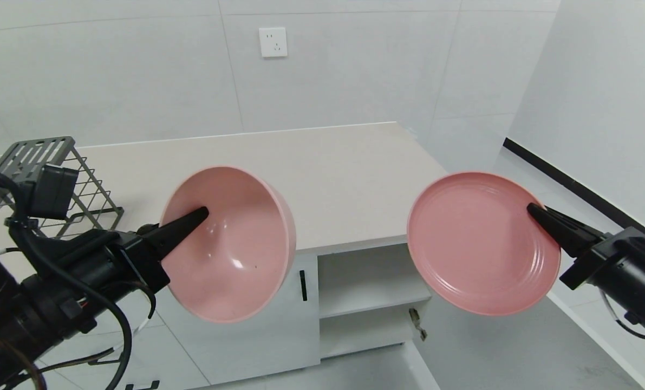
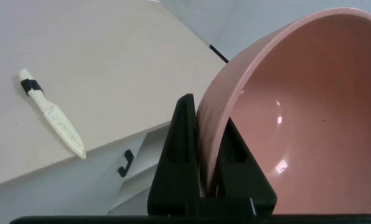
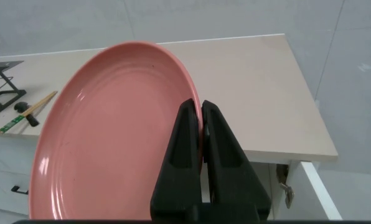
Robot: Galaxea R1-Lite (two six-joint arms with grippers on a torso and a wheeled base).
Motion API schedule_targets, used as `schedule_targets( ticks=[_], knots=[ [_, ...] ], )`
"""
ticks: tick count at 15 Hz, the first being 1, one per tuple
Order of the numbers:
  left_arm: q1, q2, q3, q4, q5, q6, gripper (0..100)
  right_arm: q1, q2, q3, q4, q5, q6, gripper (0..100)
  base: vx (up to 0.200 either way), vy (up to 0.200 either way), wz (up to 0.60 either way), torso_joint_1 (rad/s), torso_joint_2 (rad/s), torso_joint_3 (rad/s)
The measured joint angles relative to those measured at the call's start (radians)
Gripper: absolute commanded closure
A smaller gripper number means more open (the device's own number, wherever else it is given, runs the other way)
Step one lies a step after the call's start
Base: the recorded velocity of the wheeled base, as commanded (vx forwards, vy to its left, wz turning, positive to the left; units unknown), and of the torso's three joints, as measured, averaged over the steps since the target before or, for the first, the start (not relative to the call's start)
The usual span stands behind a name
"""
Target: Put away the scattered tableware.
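Grey wire rack (image 1: 57, 173): far left on the tabletop (image 1: 344, 179), partly covered by our left arm, so we cannot see what it holds.
Chopsticks (image 3: 28, 111): lying on the tabletop near the rack's foot. A small dark object beside them is too unclear to identify.
Left gripper (image 1: 196, 215): held in the air before the tabletop's near edge. Its fingers (image 2: 184, 149) are clamped across the rim of the pink bowl (image 1: 235, 254), one inside and one outside.
Pink bowl: off the tabletop, left of centre, tipped on edge with its hollow facing us.
Knife (image 2: 51, 118): pale with a dark band on the handle, flat on the tabletop beyond the bowl.
Open shelves (image 1: 371, 281): under the tabletop, between the two dishes.
Pink plate (image 1: 474, 244): in the air on the right, past the tabletop's corner, its face tilted towards us.
Right gripper (image 1: 538, 212): its fingers (image 3: 187, 149) are pinched shut on the plate's rim.
Doing it well: we judge both dishes are lifted and ready to carry to storage. Each hangs from a thin rim pinch, so we should move slowly, hold them apart, level each before setting it down, and release only once it is supported.
Hard to tell: whether the rack or the shelves is the destination. From the head, each gripper's outer finger is hidden behind its dish.
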Motion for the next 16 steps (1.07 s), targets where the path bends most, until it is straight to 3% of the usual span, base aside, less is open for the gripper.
schedule_targets(
  ticks=[4,9,16],
  knots=[
    [-0.015,0.002,0.045,-0.063,0.006,0.003,100,-0.002,-0.008,0.007,0.002,-0.001,0.000,100,0.000,0.000,0.00,0.000,0.00,0.000],
    [-0.018,0.003,0.052,-0.067,0.030,0.005,100,-0.003,-0.009,0.019,0.002,-0.001,0.000,100,0.000,0.000,0.00,0.000,0.00,0.000],
    [-0.016,0.004,0.053,-0.066,0.031,0.005,100,0.000,-0.006,0.025,0.001,-0.002,0.000,100,0.000,0.000,0.00,-0.230,0.46,0.221]
  ],
)
